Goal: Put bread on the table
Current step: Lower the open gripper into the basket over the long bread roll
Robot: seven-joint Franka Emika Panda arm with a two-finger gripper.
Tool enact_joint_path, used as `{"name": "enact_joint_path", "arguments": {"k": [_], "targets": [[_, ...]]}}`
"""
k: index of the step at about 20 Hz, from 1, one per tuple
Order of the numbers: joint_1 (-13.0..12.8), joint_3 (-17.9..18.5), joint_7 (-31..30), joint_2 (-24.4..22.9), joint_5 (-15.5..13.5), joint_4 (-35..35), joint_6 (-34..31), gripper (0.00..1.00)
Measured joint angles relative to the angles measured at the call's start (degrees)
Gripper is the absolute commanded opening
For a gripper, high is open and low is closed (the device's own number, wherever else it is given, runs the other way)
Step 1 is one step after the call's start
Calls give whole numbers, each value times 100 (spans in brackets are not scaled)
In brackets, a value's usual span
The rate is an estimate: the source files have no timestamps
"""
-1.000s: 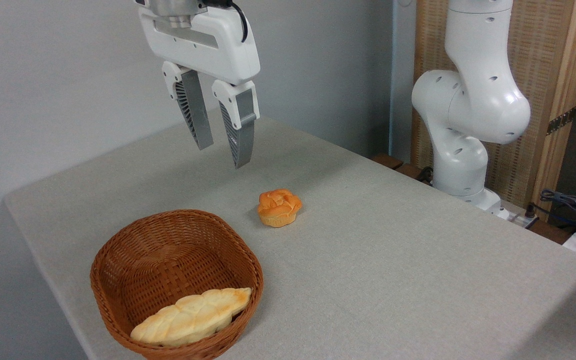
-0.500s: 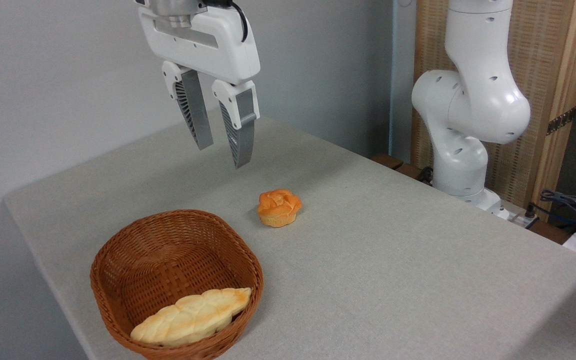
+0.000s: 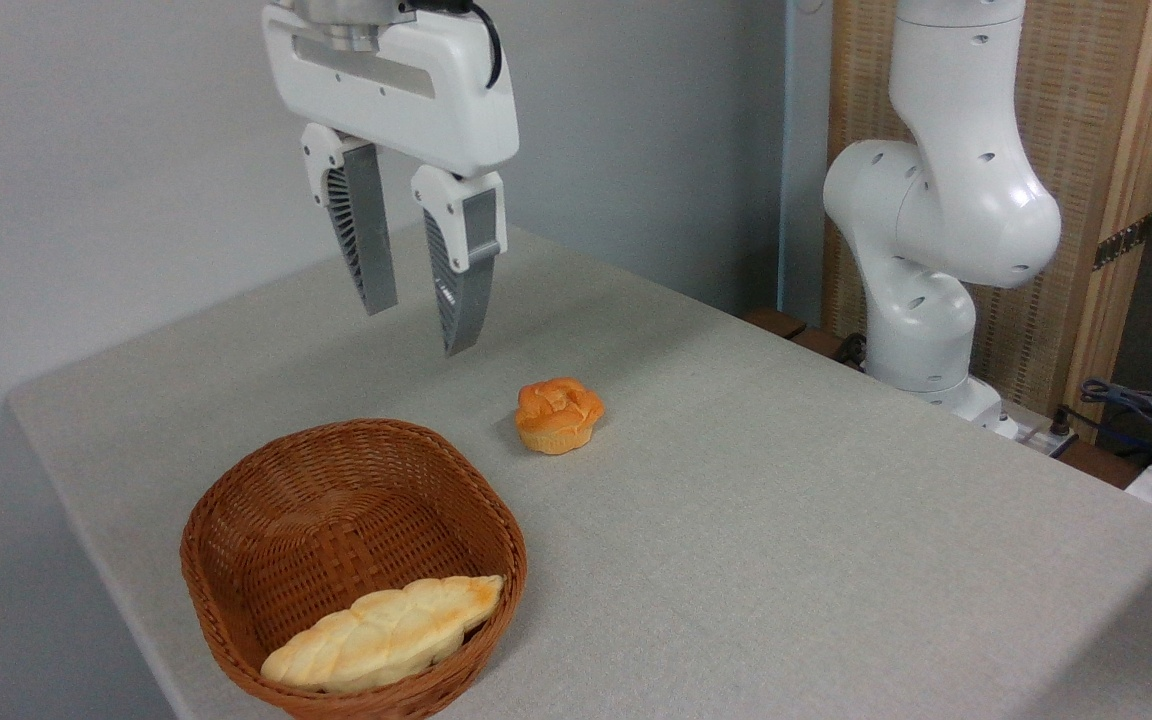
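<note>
Bread (image 3: 383,633), a long pale-yellow braided loaf browned on top, lies inside the wicker basket (image 3: 236,500) against its near wall, well below the hand (image 3: 420,321), whose fingers hang apart and empty above the grey worktop (image 3: 786,520).

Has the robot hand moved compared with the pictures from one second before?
Yes. The hand, open and empty, shifted a little to the left in the picture, away from the orange bun, which stayed in place on the table.
</note>
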Motion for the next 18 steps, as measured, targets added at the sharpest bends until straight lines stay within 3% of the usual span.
{"name": "enact_joint_path", "arguments": {"k": [6,14,18], "targets": [[1,0,-7,322,17,-290,972,100],[-24,-10,448,468,976,-1238,2017,100],[-61,-16,621,577,1148,-1518,2461,100]]}}
